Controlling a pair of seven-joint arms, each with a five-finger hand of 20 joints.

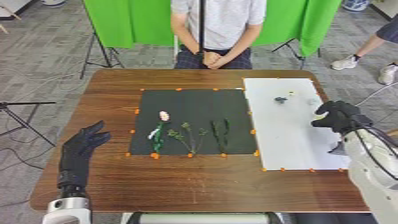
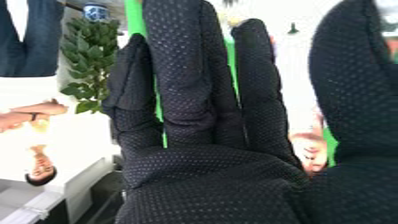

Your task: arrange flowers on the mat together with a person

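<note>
Dark mat [image 1: 188, 101], mid-table: three groups laid out in a row. Left, a pale-headed flower [image 1: 163, 116] with green stem and a white piece beside it. Middle, a thin branching sprig [image 1: 189, 137]. Right, a pair of dark green stems [image 1: 216, 129], no bloom at their far ends.

White sheet [image 1: 284, 130], to the right: small blue piece [image 1: 281, 100] toward the far end, tiny yellow piece [image 1: 290, 93] just beyond it, pale piece [image 1: 313, 101] near the right edge.

Progress, my reading: partly done. Layout begun; the loose small pieces probably remain to be brought over.

Right hand [image 1: 342, 116] at the sheet's right edge, fingers straight and apart from the thumb, nothing gripped. Left hand [image 1: 82, 145] left of the mat, spread loosely, bearing nothing.
</note>
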